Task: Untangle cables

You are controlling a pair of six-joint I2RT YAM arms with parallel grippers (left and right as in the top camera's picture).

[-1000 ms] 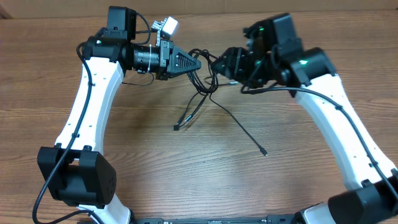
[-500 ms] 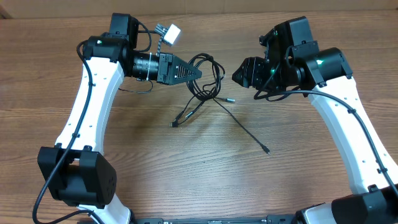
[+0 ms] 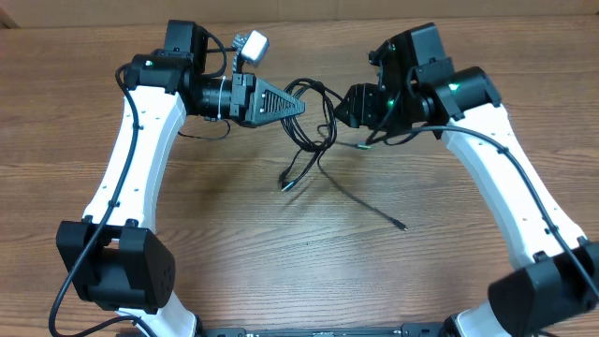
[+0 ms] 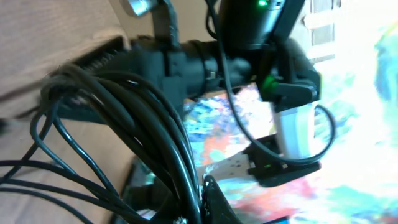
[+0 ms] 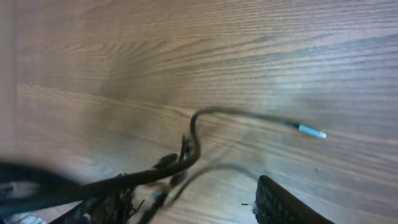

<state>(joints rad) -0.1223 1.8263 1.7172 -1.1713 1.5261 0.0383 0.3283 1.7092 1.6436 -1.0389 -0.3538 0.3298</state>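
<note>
The cables (image 4: 149, 124) hang as a tangled loop between both arms, clamped by the left tool (image 3: 298, 106) on their left side, while the right tool (image 3: 341, 105), jaws apart, sits just to their right, loose plug ends trailing toward the near surface (image 3: 234, 253).

Nothing legible shows in any view. The bright multicoloured patch (image 4: 217, 134) at the centre of the left wrist view, behind the thin black cables (image 4: 143, 124), is too blurred to tell whether it carries lettering. The small green light (image 4: 261, 5) at twelve o'clock is a plain glow.
</note>
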